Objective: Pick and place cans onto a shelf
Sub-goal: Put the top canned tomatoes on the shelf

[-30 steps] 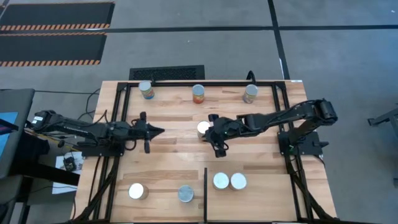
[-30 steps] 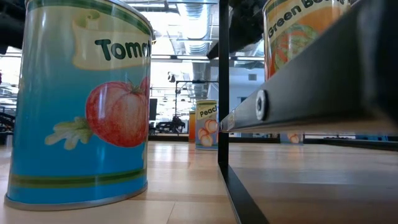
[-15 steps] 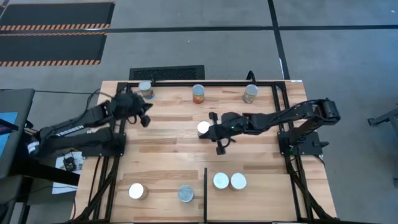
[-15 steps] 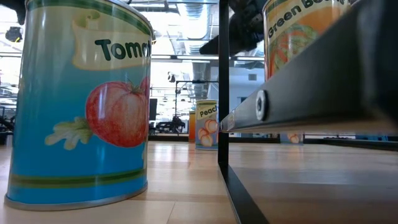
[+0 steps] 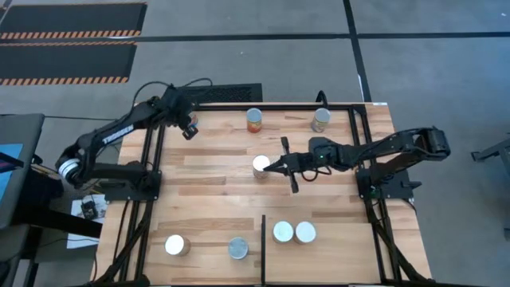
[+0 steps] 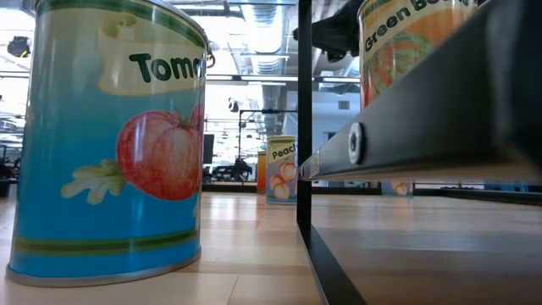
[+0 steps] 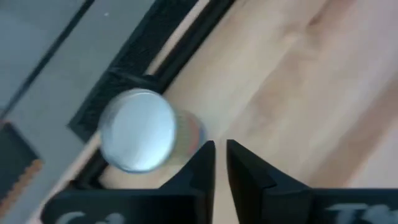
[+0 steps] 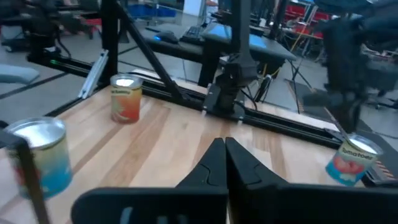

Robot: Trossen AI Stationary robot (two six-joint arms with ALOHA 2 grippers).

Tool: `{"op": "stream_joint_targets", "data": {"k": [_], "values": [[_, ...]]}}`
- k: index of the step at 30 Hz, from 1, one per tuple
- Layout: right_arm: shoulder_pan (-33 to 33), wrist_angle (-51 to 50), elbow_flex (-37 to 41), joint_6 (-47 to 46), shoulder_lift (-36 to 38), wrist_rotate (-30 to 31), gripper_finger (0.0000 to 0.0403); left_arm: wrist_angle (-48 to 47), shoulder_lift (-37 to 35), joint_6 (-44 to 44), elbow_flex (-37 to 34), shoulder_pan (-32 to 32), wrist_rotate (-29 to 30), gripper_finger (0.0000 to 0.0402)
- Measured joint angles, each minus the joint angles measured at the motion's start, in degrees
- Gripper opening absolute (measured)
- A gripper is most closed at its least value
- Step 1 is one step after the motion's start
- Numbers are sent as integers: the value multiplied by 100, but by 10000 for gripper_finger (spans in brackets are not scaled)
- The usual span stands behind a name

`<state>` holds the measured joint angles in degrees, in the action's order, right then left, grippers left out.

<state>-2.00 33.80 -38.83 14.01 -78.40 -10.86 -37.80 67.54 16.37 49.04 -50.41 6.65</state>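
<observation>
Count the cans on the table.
8 cans. Two at the far edge, one mid-table, two left of the divider, two on the shelf; the eighth, far-left corner, hides under the left hand in the high view.

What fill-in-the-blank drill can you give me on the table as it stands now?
1. Right of the divider bar stand ___ cans.
2. The right end effector is ___, its tip beside the centre can.
3. The end effector hovering by the back-corner can belongs to the ___ arm.
4. The low view's nearest can pictures a ___.
Missing words: two; shut; left; tomato.
</observation>
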Motion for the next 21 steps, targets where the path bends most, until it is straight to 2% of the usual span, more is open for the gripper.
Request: {"op": "stream_joint_targets", "data": {"k": [4, 9, 12, 17, 21], "values": [[100, 13, 33, 50, 66, -1, 8, 26, 433, 374, 236, -13, 505, 77], [170, 13, 37, 147, 62, 1, 6, 107, 946, 659, 378, -72, 447, 122], [183, -10, 37, 143, 60, 13, 5, 254, 1240, 702, 389, -71, 685, 141], [196, 12, 37, 145, 60, 18, 7, 565, 1609, 751, 400, -83, 1122, 155], [196, 21, 37, 145, 58, 22, 6, 671, 1738, 800, 404, -111, 1233, 143]]}}
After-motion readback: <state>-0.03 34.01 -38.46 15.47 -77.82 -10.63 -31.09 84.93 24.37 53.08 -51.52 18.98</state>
